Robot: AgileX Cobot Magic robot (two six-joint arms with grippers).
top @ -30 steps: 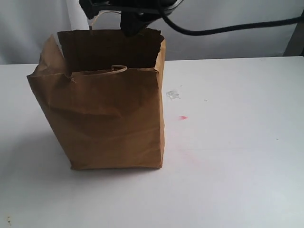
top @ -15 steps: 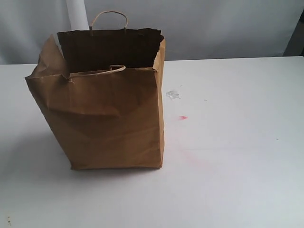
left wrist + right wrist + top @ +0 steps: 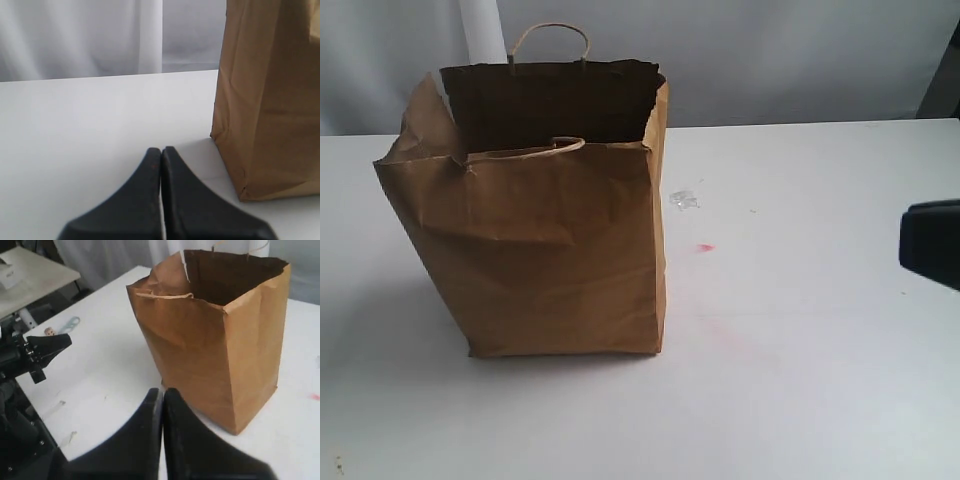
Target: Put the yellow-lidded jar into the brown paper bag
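Left claw: the left gripper (image 3: pixel 161 150) is clenched, its fingers pressed flat together with nothing between them, low over the table (image 3: pixel 800 380).
Right claw: the right gripper (image 3: pixel 162 390) is also closed on nothing, held higher and tilted downward.
Bag from the claws: the brown paper bag (image 3: pixel 550 240) stands near the left claw, ahead and off to one side. It is ahead of and below the right claw.
Bag's axis: upright, mouth open upward, near rim creased and sagging, handle loops (image 3: pixel 550 28) showing.
Jar: the yellow-lidded jar appears in no view. Neither claw holds it, and the bag's inside is too dark to tell.
Nearer arm: the left, I'd judge.
Surface: white, with a red smudge (image 3: pixel 706 247) and a clear scrap (image 3: pixel 683 199) on the right claw's side of the bag.
Room: a pale curtain (image 3: pixel 770 50) hangs behind.
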